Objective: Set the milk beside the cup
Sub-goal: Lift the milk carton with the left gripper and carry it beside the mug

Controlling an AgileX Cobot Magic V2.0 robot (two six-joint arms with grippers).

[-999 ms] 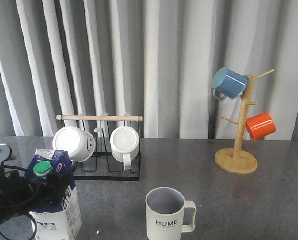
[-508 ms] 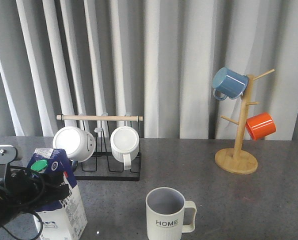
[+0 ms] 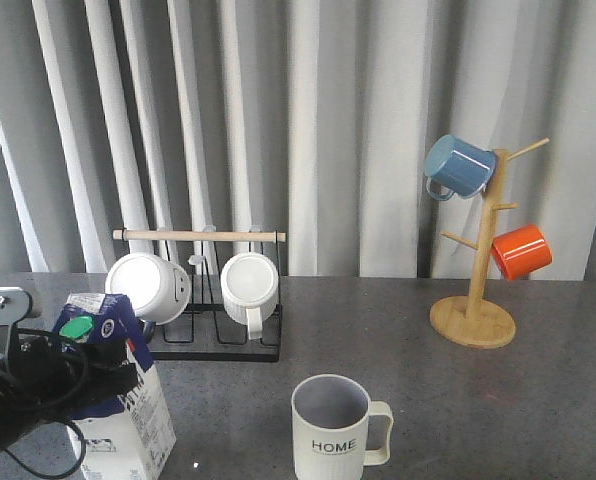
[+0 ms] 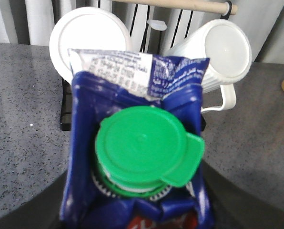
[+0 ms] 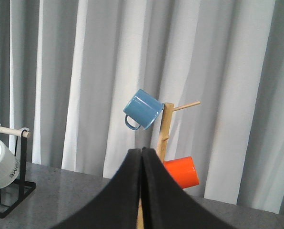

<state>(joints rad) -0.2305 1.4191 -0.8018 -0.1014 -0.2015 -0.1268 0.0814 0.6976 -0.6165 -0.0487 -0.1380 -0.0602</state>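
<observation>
Here, milk tilted, clamped between left jaws

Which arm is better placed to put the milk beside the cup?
The left. The left gripper is already around the milk, left of the cup. The right gripper is shut, holds nothing and faces the mug tree.

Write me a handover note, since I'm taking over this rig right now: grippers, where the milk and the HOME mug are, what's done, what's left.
Left gripper: around the milk, which leans; whether it is lifted cannot be told.
Right gripper: shut, holding nothing, pointed toward the mug tree.
Cup: upright near the front edge, handle to the robot's right.
Done: milk grasped.
Left: carry it right across the bare table and stand it upright beside the cup.
</observation>
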